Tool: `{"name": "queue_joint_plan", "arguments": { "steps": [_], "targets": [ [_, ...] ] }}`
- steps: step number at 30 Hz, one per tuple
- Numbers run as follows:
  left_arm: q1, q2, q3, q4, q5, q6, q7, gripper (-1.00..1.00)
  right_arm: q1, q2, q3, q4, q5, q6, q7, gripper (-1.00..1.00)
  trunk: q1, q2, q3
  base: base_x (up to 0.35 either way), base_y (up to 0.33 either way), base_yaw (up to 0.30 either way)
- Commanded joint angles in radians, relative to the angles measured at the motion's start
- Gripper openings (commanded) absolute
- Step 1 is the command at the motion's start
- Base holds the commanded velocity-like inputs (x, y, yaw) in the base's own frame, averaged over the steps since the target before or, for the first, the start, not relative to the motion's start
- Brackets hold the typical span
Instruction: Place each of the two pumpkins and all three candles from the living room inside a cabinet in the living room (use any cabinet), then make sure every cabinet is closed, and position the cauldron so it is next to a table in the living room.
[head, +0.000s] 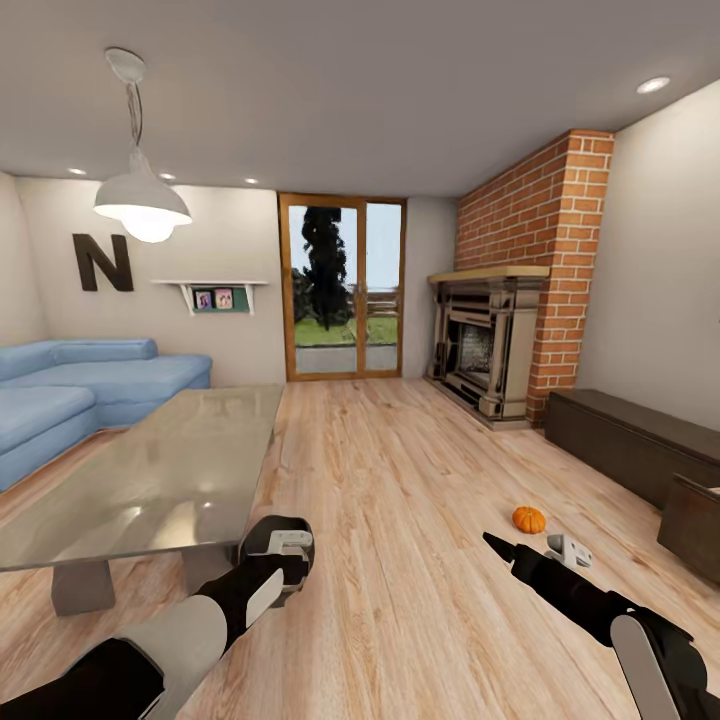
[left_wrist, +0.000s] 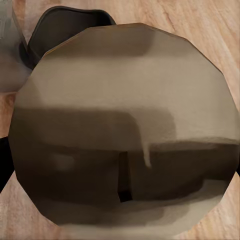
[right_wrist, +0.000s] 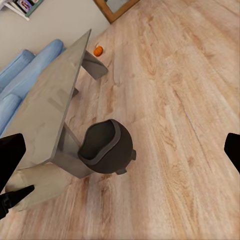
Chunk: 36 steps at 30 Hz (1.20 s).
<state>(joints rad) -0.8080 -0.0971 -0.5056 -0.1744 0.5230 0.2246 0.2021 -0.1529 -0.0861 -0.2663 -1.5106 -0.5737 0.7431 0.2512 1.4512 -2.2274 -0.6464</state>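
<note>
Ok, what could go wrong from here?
The candle looms so close to the left wrist camera that judging its placement in the cabinet looks hard. The pumpkin lies loose on the floor by the open right gripper; a nudge could roll it away.

The room is bright and evenly lit – daylight pours through the glass door (head: 342, 288), and a glowing pendant lamp (head: 142, 205) and small ceiling spots (head: 653, 85) add to it. The table (head: 150, 478) top carries soft pale glare and reflections. Shadows on the wood floor (head: 420, 500) are faint. The head view bends straight lines toward its edges. The left wrist view is soft and smeared – a large round brownish surface (left_wrist: 125, 135) sits too close to resolve
</note>
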Motion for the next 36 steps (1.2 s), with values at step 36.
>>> {"name": "queue_joint_plan", "arguments": {
  "steps": [36],
  "targets": [
    [0.0, -0.001, -0.008, -0.002, 0.01, 0.004, 0.007, -1.0, -0.001, 0.0, -0.002, 0.0, 0.003, 0.004, 0.005, 1.0, -0.138, 0.252, 0.054, 0.0, 0.0, 0.0]
  ]
}}
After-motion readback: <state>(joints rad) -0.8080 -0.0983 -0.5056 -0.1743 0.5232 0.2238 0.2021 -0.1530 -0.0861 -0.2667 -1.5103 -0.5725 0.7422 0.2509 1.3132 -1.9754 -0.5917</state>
